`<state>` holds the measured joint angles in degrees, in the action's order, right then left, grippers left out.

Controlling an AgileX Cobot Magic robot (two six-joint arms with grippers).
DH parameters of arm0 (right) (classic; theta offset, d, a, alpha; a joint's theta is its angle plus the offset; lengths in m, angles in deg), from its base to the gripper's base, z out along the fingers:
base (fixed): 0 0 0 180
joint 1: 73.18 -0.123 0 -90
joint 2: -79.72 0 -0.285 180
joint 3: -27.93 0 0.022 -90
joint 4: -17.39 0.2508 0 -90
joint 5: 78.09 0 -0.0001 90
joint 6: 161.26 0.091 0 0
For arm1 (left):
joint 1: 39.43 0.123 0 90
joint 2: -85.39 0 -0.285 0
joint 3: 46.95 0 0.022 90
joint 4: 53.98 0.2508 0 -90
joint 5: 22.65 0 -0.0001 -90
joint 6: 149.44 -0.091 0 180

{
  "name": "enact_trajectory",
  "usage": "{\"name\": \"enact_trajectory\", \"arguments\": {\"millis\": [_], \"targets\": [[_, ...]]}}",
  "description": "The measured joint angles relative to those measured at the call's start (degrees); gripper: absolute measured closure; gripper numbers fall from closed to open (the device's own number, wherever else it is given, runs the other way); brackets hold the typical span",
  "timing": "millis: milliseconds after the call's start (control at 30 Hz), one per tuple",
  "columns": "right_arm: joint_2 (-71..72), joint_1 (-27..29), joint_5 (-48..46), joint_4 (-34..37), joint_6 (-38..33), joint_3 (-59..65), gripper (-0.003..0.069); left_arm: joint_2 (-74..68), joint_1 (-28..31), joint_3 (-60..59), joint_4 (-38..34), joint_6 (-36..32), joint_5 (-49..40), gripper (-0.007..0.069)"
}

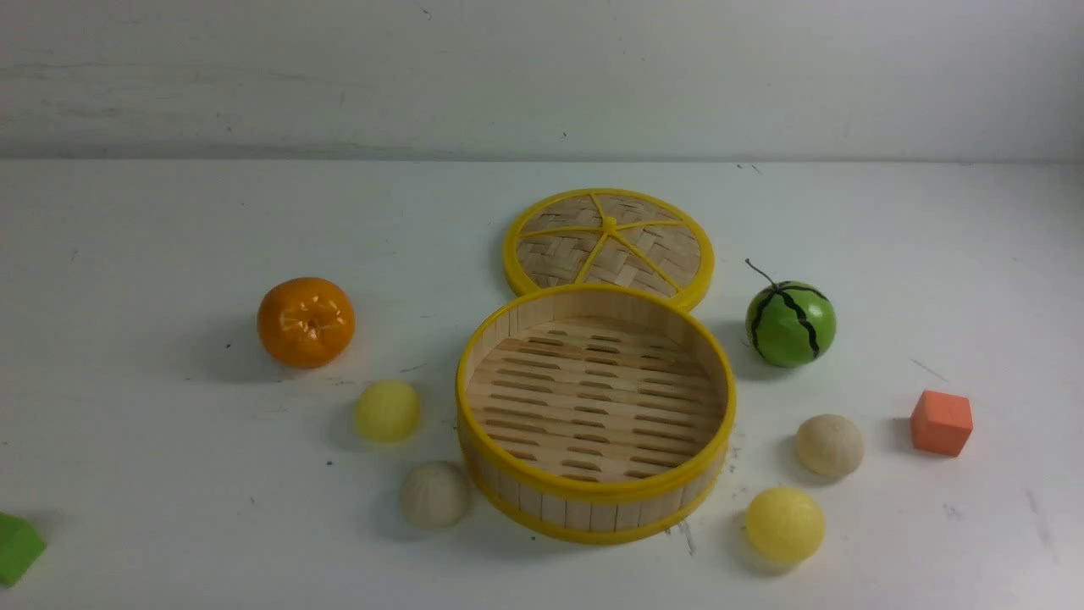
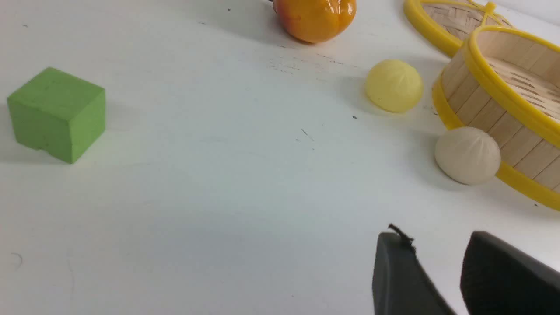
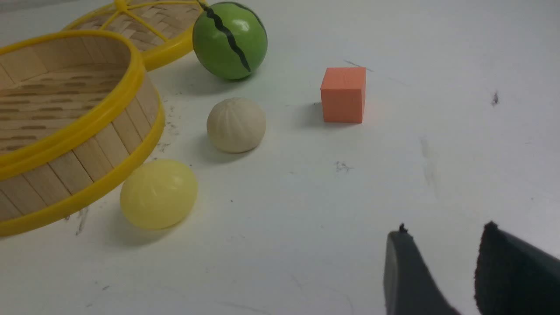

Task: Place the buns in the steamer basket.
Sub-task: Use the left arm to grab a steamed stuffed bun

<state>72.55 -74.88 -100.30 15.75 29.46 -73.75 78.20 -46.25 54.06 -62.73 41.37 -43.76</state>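
Work on the task looks unstarted. From the front, the basket [image 1: 593, 514] stands upright and empty in the middle of the worktop [image 1: 169, 474], with its lid [image 1: 610, 241] off and lying flat behind it, the lid's near edge hidden by the basket's far rim. To the left lie the left yellow bun [image 1: 387, 411], just beside the basket, and the left white bun [image 1: 434, 495], nearer the camera and touching the wall or all but. To the right, a little farther off, lie the right white bun [image 1: 829, 445] and the right yellow bun [image 1: 785, 524]. An orange [image 1: 306, 322], melon [image 1: 790, 324], orange cube [image 1: 941, 423] and green cube [image 1: 17, 548] are bystanders, and neither arm shows here. In the left wrist view the left fingers [image 2: 396, 275] are parted by a modest gap and hold nothing, well short of the two left buns. In the right wrist view the right fingers [image 3: 404, 275] are likewise apart and empty, with the right yellow bun nearest them. So the step in hand is the first reach. I judge it calls for a wider spread to span a round, probably slippery bun, then a lift clear of the rim. The left white bun leaves scant room on its basket side. The worktop is white and matt, scuffed with dark specks and scratches, and behind it rises a plain pale wall [image 1: 542, 76].
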Motion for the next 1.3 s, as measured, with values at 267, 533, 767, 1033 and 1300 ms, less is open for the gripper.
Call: {"name": "enact_trajectory", "arguments": {"millis": [267, 533, 767, 1033, 1300], "targets": [[0.0, 0.0, 0.0, 0.0, 0.0, 0.0, 0.0418, 0.0, 0.0, 0.0, 0.0, 0.0, 0.0, 0.0399], [0.0, 0.0, 0.0, 0.0, 0.0, 0.0, 0.0418, 0.0, 0.0, 0.0, 0.0, 0.0, 0.0, 0.0389], [0.0, 0.0, 0.0, 0.0, 0.0, 0.0, 0.0418, 0.0, 0.0, 0.0, 0.0, 0.0, 0.0, 0.0387], [0.0, 0.0, 0.0, 0.0, 0.0, 0.0, 0.0418, 0.0, 0.0, 0.0, 0.0, 0.0, 0.0, 0.0387], [0.0, 0.0, 0.0, 0.0, 0.0, 0.0, 0.0418, 0.0, 0.0, 0.0, -8.2, 3.1, 5.4, 0.0387]]}}
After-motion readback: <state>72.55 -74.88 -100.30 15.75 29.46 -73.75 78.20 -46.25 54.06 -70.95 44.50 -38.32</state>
